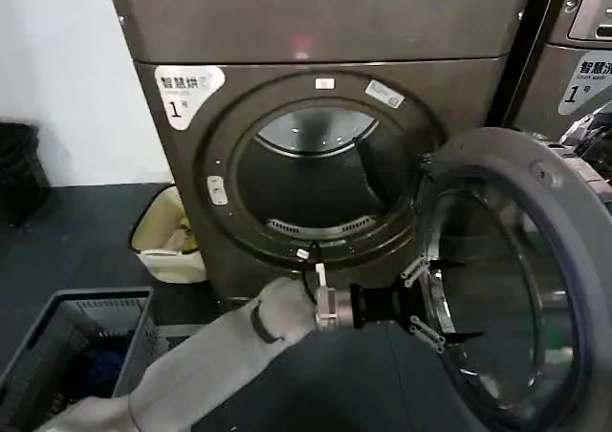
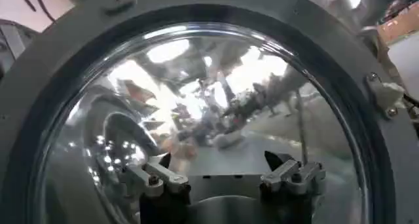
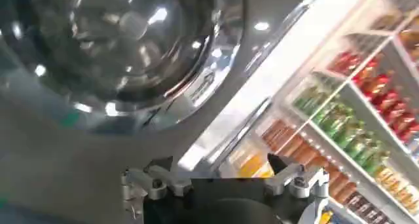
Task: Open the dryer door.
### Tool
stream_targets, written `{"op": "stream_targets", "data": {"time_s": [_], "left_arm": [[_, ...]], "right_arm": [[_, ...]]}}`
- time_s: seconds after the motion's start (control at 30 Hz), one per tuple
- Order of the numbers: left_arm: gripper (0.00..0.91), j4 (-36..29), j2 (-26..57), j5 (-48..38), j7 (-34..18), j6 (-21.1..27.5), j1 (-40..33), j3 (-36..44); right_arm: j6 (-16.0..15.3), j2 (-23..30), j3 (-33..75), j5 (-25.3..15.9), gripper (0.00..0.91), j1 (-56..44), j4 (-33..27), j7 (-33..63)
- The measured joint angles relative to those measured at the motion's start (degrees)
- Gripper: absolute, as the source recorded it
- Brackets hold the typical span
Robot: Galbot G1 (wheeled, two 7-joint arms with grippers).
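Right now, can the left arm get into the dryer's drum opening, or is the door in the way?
Probably yes. The dryer door is swung wide to the right, and the left gripper, fingers open, sits at its inner face. The dryer has its drum opening unblocked.

the dryer (image 1: 316,117) carries a white label (image 1: 187,92) at about ten o'clock from its round drum opening; the label shows chinese characters, with "智慧" legible, and a large "1" beneath them with a small mark beside it. the neighbouring machine (image 1: 574,59), at about two o'clock from the opening, has a similar white label (image 1: 589,78) with cut-off chinese characters starting "智慧" and a "1". a small white sticker (image 1: 383,93) at one o'clock on the opening's ring bears print too small to read.
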Motion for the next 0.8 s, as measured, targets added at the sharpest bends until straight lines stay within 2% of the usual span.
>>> {"op": "stream_targets", "data": {"time_s": [0.2, 0.33, 0.47, 0.8], "left_arm": [[0.907, 1.3, -1.7, 0.0, -0.1, 0.0, -0.6, 0.7], [0.907, 2.4, -3.0, 0.1, -0.2, -0.2, -1.2, 1.3], [0.907, 3.7, -4.5, 0.5, -0.7, -0.2, -1.5, 1.5], [0.907, 6.9, -8.9, 1.6, -1.2, -0.3, -1.7, 2.0]], "right_arm": [[-1.5, 6.2, 16.0, 0.8, 0.907, -14.8, 8.3, 2.3], [-3.2, 11.3, 24.3, -0.7, 0.907, -23.0, 15.2, 4.9], [-5.0, 16.6, 30.6, -4.6, 0.907, -29.7, 21.6, 9.3], [-17.1, 29.8, 41.3, -21.4, 0.907, -41.5, 35.5, 29.3]]}}
